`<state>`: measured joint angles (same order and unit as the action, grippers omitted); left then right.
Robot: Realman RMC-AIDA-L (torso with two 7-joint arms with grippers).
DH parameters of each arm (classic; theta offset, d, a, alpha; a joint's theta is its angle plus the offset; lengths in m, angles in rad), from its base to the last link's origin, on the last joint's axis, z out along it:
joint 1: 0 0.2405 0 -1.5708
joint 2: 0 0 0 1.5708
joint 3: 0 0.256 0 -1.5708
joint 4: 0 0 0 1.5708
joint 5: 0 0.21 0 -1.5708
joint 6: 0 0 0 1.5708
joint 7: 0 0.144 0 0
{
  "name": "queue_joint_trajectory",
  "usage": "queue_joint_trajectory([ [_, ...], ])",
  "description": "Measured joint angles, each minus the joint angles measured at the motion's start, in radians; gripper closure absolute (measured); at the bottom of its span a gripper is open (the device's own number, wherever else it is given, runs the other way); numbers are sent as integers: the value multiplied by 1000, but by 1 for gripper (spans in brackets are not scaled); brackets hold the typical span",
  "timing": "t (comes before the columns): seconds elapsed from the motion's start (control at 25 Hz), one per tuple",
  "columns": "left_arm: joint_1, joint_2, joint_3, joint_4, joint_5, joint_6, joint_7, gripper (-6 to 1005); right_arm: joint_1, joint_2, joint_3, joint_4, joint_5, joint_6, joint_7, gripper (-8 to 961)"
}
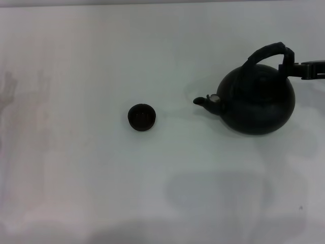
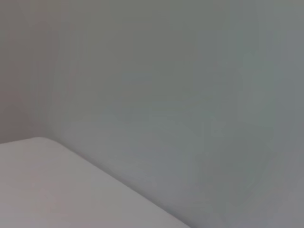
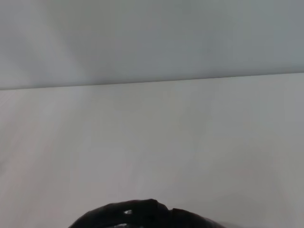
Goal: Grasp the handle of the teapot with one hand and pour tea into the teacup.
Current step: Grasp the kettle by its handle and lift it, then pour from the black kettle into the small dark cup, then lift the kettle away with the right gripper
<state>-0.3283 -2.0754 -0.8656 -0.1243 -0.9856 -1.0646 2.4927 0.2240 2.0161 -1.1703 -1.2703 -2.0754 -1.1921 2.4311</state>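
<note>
A plain white tabletop (image 1: 76, 178) fills the head view, softly shadowed near its front edge. The round matte-black teapot (image 1: 259, 101) sits right of the teacup, its black-tipped spout pointing toward the cup. The right gripper (image 1: 290, 65) reaches in from the pot's far right, pinched onto the arched black handle (image 1: 264, 52). The tiny dark teacup (image 1: 141, 117) stands well apart from the pot.
</note>
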Motion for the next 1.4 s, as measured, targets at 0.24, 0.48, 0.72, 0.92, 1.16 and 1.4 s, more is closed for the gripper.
queue_joint_trajectory([
  [0.24,5,0,2,0,1,-12,0,148,1,-1,-2,3,23,-1,-1,731],
  [0.48,14,0,2,0,3,-23,0,148,36,-5,-3,-6,26,-8,-4,744],
  [0.72,16,0,2,0,4,-25,0,150,88,-5,-45,-26,29,12,-12,747],
  [0.92,14,0,2,-1,4,-25,0,152,155,-6,-95,-27,29,42,-15,746],
  [1.16,8,0,2,-1,4,-26,0,153,186,-7,-210,-56,-13,160,-24,747],
  [1.4,8,0,1,0,4,-26,0,153,183,-7,-311,-98,-40,248,-108,749],
])
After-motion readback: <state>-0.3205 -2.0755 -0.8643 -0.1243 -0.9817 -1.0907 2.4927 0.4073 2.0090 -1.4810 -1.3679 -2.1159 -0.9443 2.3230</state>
